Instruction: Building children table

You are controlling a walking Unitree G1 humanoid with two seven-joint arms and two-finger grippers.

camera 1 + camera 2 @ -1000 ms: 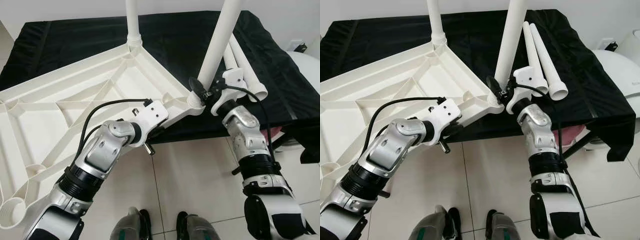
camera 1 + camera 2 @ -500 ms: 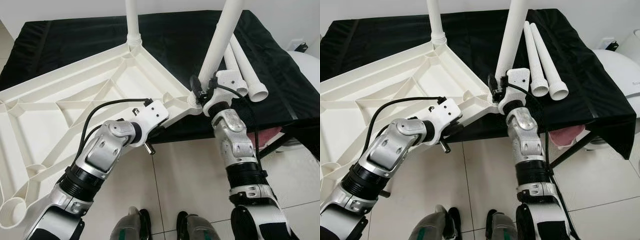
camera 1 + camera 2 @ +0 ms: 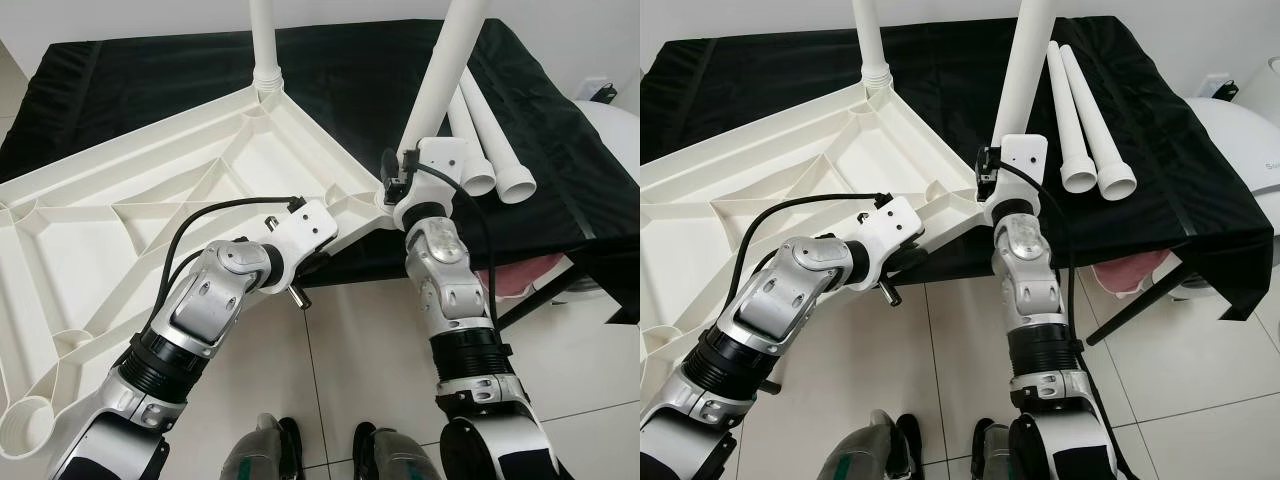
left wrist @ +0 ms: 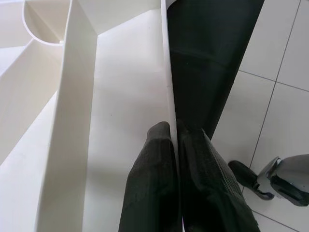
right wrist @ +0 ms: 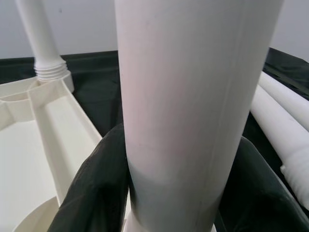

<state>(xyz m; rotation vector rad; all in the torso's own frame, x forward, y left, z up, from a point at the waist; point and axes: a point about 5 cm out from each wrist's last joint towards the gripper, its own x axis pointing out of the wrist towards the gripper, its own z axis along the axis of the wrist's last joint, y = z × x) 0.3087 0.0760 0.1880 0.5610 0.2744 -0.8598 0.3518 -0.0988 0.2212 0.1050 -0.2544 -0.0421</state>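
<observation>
My right hand point(image 5: 169, 193) is clasped around the base of the near white plastic table leg point(image 3: 440, 85), its two black fingers point(image 5: 91, 193) pressed to either side of the tube just above the corner socket point(image 3: 385, 198) of the upturned white ribbed plastic tabletop point(image 3: 150, 210). From that hand the leg's long axis runs straight up and slightly away from me, out of the top of the head view, so any turning or pushing I do next has to go along that near-vertical line, down into the socket directly below my grip. My left hand point(image 4: 176, 159) is clenched on the thin near edge wall of the same tabletop, one finger on the inside and one on the outside, a little to the left of that corner, which I judge is there to steady the panel while the right arm works. The tabletop lies underside up, partly on the black-draped counter point(image 3: 340, 70) and partly overhanging the tiled floor point(image 3: 370, 350) toward me. A second white leg point(image 3: 265, 45) already stands upright in the far corner socket. Two spare white legs point(image 3: 490, 140) lie side by side on the cloth just right of my right hand, their long axes pointing away from me, nearer to the right arm than the left.
</observation>
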